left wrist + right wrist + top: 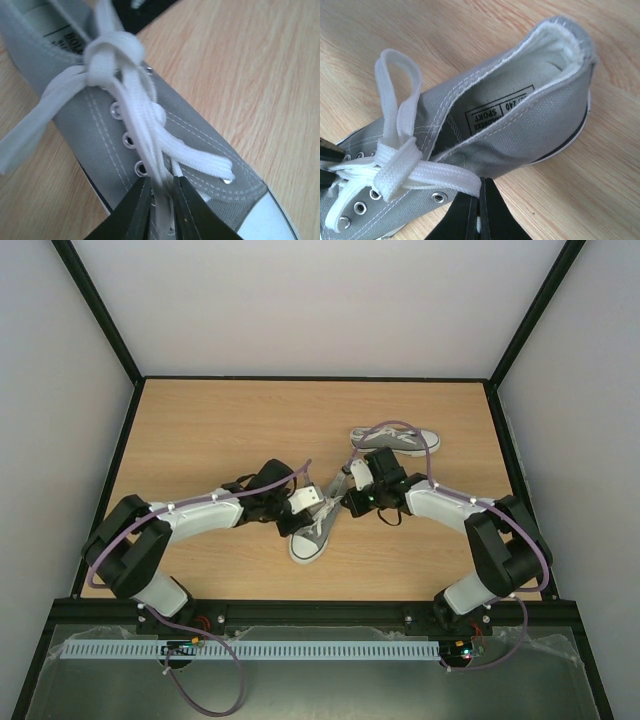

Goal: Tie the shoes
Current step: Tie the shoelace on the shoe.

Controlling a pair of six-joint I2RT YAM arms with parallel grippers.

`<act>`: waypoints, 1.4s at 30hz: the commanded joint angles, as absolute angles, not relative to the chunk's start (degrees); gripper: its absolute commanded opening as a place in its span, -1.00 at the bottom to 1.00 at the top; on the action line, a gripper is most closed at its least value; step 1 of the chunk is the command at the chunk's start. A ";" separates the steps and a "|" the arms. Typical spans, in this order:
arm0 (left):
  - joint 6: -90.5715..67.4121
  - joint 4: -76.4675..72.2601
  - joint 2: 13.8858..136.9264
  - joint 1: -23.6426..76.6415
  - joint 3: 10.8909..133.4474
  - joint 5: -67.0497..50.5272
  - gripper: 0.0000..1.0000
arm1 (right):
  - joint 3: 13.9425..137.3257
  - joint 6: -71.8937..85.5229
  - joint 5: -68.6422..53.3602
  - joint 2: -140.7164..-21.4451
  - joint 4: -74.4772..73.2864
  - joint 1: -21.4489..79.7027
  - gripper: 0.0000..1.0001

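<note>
- On your left, the left arm (180, 515) reaches in from the table's (200, 430) near-left corner toward the middle.
- Your left gripper (162, 212) sits low over the front of the near shoe (312, 535). Its fingers (135, 210) are drawn close together and pinch strands of the laces (145, 120) that run down from the knot (107, 55).
- In the left wrist view, the knot sits at the top of the lacing, over the tongue. A lace loop sticks out to the left over the wood, and a lace end lies on the grey canvas just above the white toe cap (270, 220). The metal eyelets (129, 141) show in a row beside the pinched strands.
- The near shoe lies at the centre of the table between the two grippers, sole down, with its toe cap toward the arm bases.
- Your right gripper (479, 220) comes in from the other side, by the shoe's collar. Its fingers (492, 220) are pressed together on a lace strand that leads straight from the knot to their tips.
- In the right wrist view, a loop (395, 90) stands up from the knot, and the printed label (497, 112) shows inside the open shoe.
- Further right and further back, the far shoe (395, 440) rests on its own, lying crosswise — apart from both grippers, with its toe pointing right.
- The right arm (470, 515) stretches in from the near-right corner.
</note>
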State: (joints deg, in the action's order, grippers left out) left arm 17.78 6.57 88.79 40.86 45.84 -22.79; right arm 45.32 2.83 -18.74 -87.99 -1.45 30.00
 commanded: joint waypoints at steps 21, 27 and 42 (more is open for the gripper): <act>23.28 -10.45 91.75 43.31 49.87 -21.20 -0.14 | 47.18 2.01 -24.23 -87.44 -2.16 29.79 -0.98; 23.36 -14.01 94.44 43.73 49.62 -14.70 -0.29 | 47.11 2.09 -24.52 -87.31 -2.12 29.79 -0.98; 24.75 -10.21 95.40 44.38 48.58 -20.01 -0.40 | 47.44 1.67 -22.72 -84.88 -4.49 29.79 -0.98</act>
